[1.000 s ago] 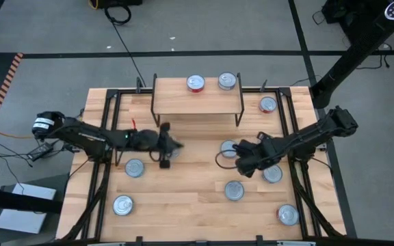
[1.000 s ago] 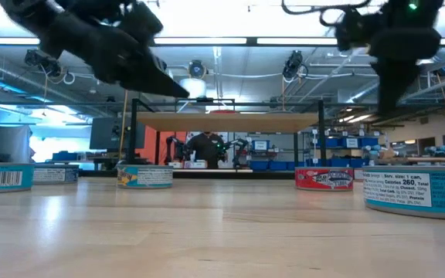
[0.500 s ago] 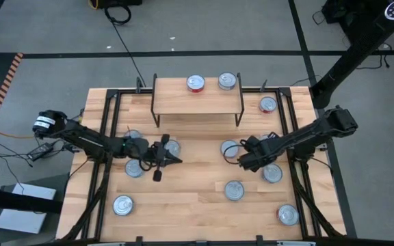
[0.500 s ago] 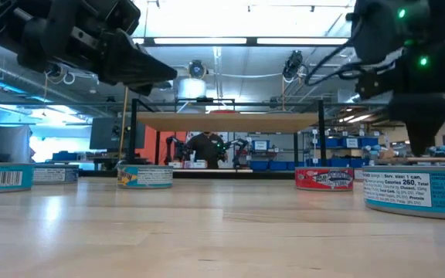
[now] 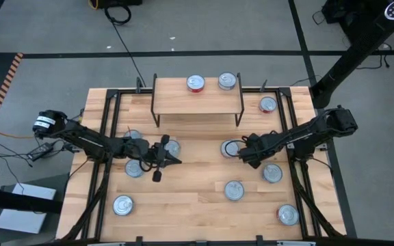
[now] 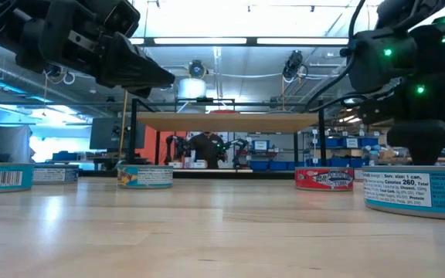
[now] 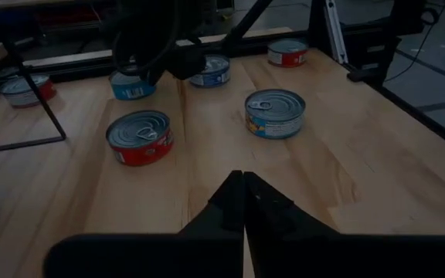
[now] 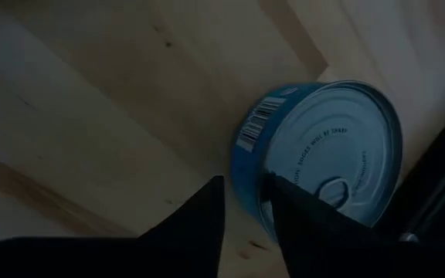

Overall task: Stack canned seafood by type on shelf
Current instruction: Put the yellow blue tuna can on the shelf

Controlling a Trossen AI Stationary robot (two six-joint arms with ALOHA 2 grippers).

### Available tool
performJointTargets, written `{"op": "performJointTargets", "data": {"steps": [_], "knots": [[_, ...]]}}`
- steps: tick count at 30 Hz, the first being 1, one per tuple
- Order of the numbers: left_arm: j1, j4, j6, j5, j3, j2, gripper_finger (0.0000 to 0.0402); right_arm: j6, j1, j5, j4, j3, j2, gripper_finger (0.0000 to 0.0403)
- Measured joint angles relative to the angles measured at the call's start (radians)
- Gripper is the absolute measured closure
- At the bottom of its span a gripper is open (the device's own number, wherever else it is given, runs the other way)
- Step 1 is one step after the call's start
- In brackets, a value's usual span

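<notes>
One blue-labelled tin point(image 8: 315, 154) lies directly under the right gripper point(image 8: 246, 202), whose slightly parted fingers straddle its rim; the left gripper point(image 7: 242, 202), pressed together, hovers well apart.

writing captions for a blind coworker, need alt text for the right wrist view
The right tool, fingers slightly apart, hovers over the near edge of a blue-labelled tin with a silver pull-tab lid, lying on the light wooden tabletop.

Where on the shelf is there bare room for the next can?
The shelf is bare from its left end to its middle; a red can and another can crowd its right rear. Below, cans cluster round the left gripper and right gripper.
</notes>
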Motion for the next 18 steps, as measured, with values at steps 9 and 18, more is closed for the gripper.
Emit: {"op": "performJointTargets", "data": {"steps": [9, 18], "knots": [[0.000, 0.001, 0.003, 0.000, 0.000, 0.000, 0.0396, -0.086, -0.002, -0.017, 0.004, 0.034, 0.002, 0.0393], [0.000, 0.003, 0.003, 0.000, 0.000, 0.000, 0.0396, -0.193, 0.045, -0.077, 0.051, 0.189, 0.000, 0.0398]]}}
